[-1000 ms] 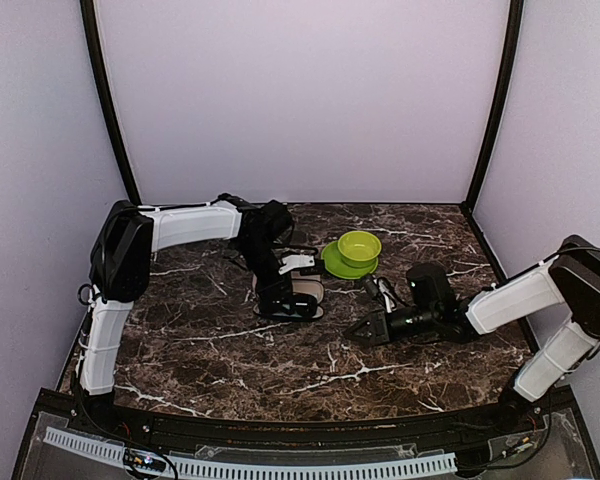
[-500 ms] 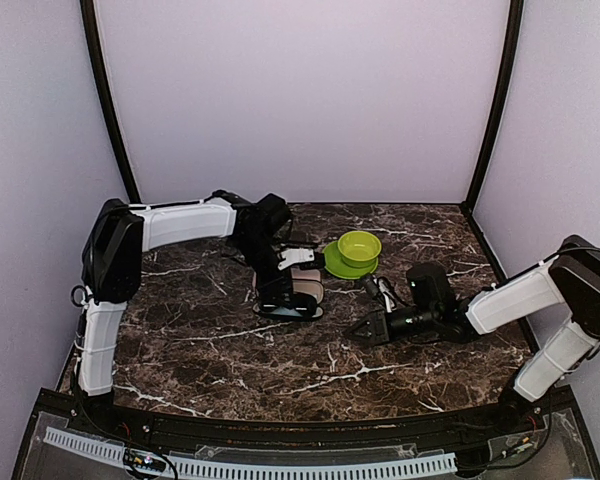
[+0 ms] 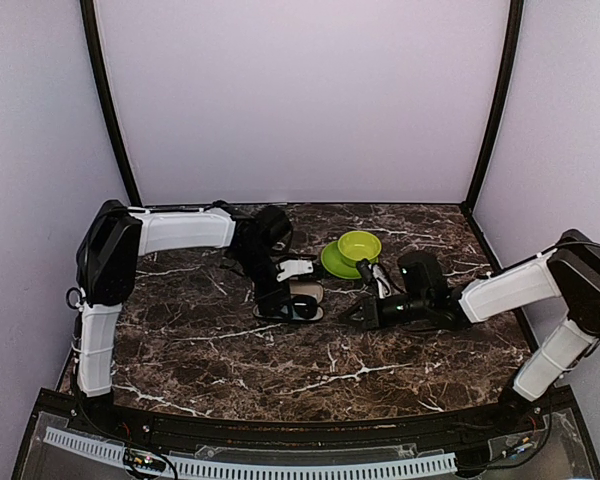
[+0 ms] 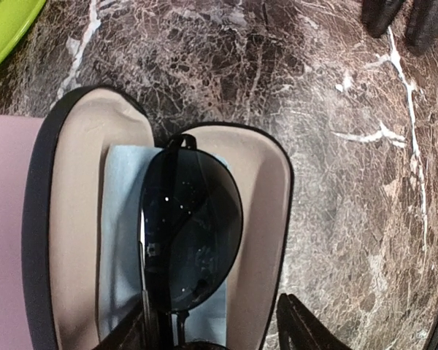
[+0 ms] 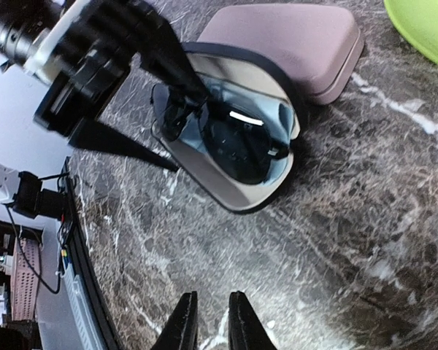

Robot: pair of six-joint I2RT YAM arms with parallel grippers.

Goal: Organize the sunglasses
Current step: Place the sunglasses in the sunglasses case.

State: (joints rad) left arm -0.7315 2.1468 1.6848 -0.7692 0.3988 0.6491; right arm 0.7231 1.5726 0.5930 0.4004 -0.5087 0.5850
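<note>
Sunglasses [image 4: 193, 226] with a thin black frame and dark lenses lie folded in an open black case [image 4: 274, 219] on the marbled counter [image 3: 230, 360], as seen from my remote station. The case sits near the middle of the counter, a little toward the near edge. Its lining is beige, and a pale blue cloth [image 4: 120, 240] is spread under the glasses. A closed pink case [image 5: 285, 40] lies right up against the black one, on the side toward the far edge.

My left fingers [image 4: 303, 332] are spread wide at one end of the black case. One is over the cloth inside it and the other is outside the rim above bare counter, with the end of the glasses between them. I cannot tell from these views whether either finger touches the frame.

My right fingers [image 5: 182, 324] are drawn almost together with only a slit between them, and nothing is held in it. They sit low over the counter on the side of the black case toward the right edge, pointing at it but apart from it.

A lime green bowl [image 3: 360, 245] stands on a matching plate [image 3: 332, 266] toward the far edge, right of centre. The plate's rim is near the pink case.
</note>
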